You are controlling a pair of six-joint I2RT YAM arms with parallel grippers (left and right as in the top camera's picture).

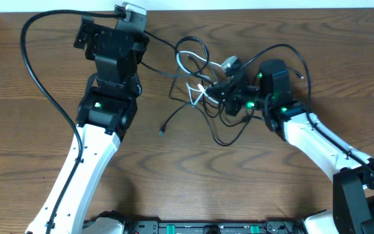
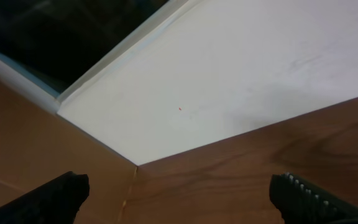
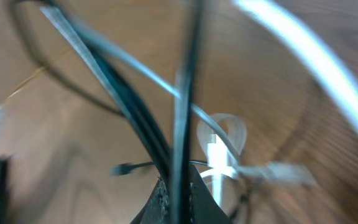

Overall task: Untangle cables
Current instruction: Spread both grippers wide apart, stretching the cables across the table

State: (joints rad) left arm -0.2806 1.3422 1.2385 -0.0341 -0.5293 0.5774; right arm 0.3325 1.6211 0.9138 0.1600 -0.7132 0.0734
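A tangle of thin black cables (image 1: 203,120) and a white cable (image 1: 197,93) hangs above the wooden table at centre. My right gripper (image 1: 221,92) sits in the tangle and is shut on a black cable (image 3: 180,124), which runs up between its fingertips (image 3: 178,193) in the right wrist view. The white cable (image 3: 219,146) loops just behind it. My left gripper (image 1: 130,16) is at the far table edge, with a black cable looped around it, open and empty; its two fingers (image 2: 179,199) stand wide apart in the left wrist view.
A black plug end (image 1: 163,131) of one cable is loose left of the tangle. A thick black arm wire (image 1: 41,71) arcs along the left arm. A white wall (image 2: 229,81) borders the table's far edge.
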